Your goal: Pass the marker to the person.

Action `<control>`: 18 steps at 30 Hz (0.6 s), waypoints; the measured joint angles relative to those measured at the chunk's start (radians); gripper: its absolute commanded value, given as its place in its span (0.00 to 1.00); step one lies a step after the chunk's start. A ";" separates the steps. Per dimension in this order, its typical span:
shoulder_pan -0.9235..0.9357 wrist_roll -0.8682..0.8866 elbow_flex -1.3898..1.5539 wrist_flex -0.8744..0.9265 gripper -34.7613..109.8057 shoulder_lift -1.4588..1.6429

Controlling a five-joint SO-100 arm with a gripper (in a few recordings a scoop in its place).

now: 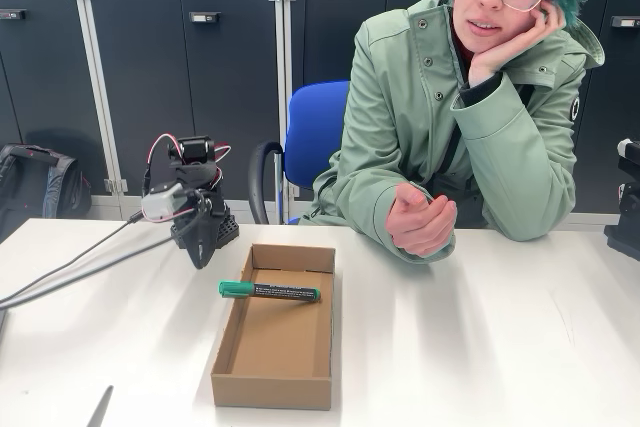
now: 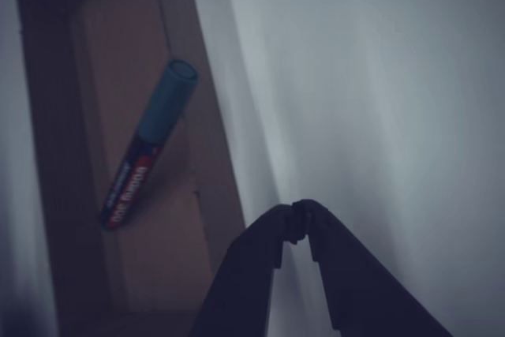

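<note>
The marker (image 1: 270,291) lies across the far part of the open cardboard box (image 1: 275,392), its green cap resting at the left wall. In the wrist view the marker (image 2: 146,147) slants inside the box (image 2: 217,163), cap uppermost. My gripper (image 1: 203,247) hangs over the table just left of the box's far corner, a little beyond the cap, pointing down. Its fingertips meet with nothing between them (image 2: 300,215). The person (image 1: 450,117) sits behind the table, one hand (image 1: 420,219) resting palm-up on it to the right of the box.
A blue chair (image 1: 315,137) stands behind the table beside the person. Cables (image 1: 70,272) run from the arm to the left edge. A black device (image 1: 625,217) sits at the right edge. White tabletop (image 1: 480,347) lies right of the box.
</note>
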 measured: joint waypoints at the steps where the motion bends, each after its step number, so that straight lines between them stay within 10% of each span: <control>1: -0.023 0.046 -0.052 -0.014 0.21 -0.012; 18: -0.256 0.400 -0.765 -0.428 0.21 -0.558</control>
